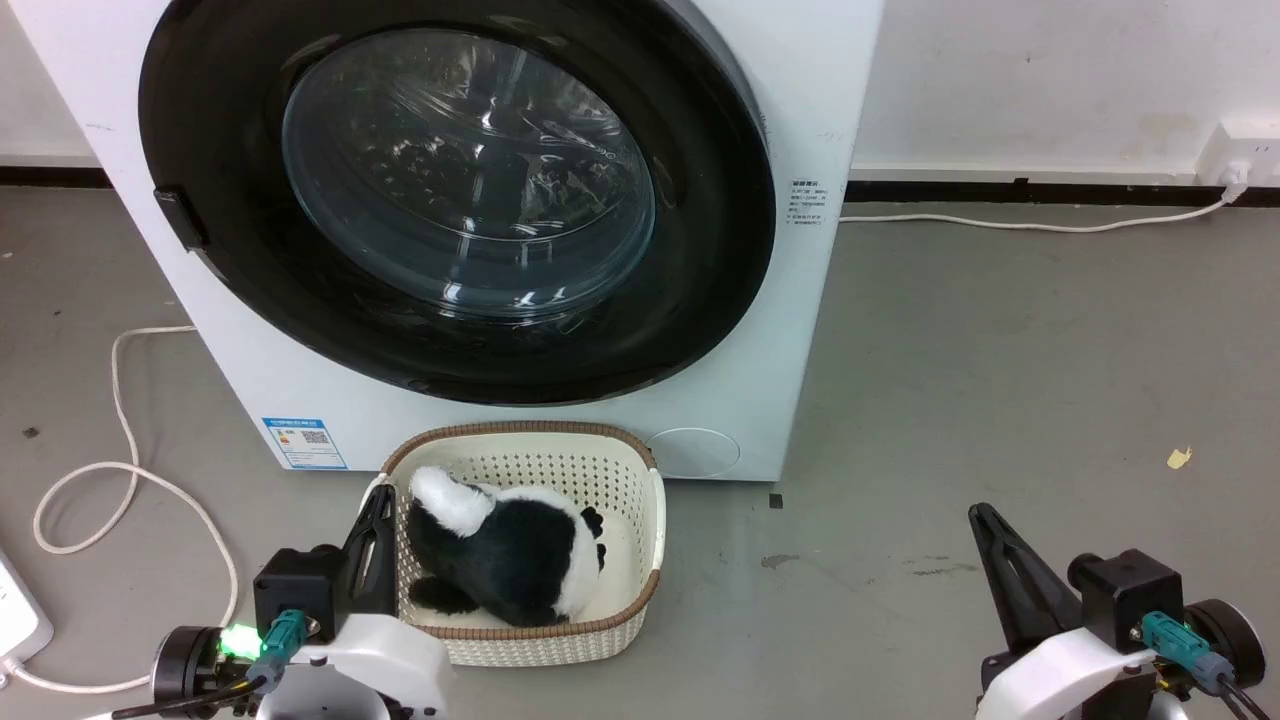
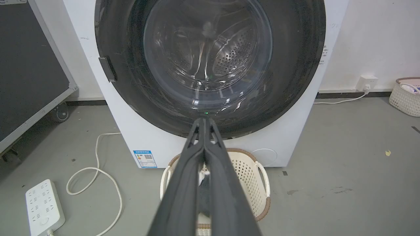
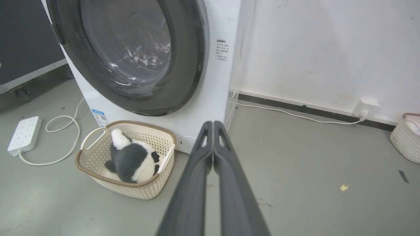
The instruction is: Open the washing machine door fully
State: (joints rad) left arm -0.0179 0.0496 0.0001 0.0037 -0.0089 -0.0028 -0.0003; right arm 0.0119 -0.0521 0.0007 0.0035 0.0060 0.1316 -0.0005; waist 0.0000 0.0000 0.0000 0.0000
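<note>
The washing machine [image 1: 820, 90] is a white box standing against the wall, with a small blue label [image 1: 304, 442] low on its front. Its round glossy black door [image 1: 250, 250] with a bulging glass centre [image 1: 468, 170] lies flat against the front, closed; a small black handle tab [image 1: 180, 218] sits at its left rim. My left gripper [image 1: 381, 500] is shut and empty at the lower left, beside the basket; in the left wrist view its fingers [image 2: 204, 122] point at the door's [image 2: 295, 65] lower rim. My right gripper [image 1: 982, 515] is shut and empty at the lower right, well clear of the machine [image 3: 213, 91].
A cream basket [image 1: 640, 490] holding a black-and-white plush toy [image 1: 500, 550] sits on the grey floor right before the machine. A white cable [image 1: 120, 400] and power strip [image 2: 42, 206] lie to the left, a black wheeled case [image 2: 29, 72] beyond. Another basket [image 3: 405, 139] stands far right.
</note>
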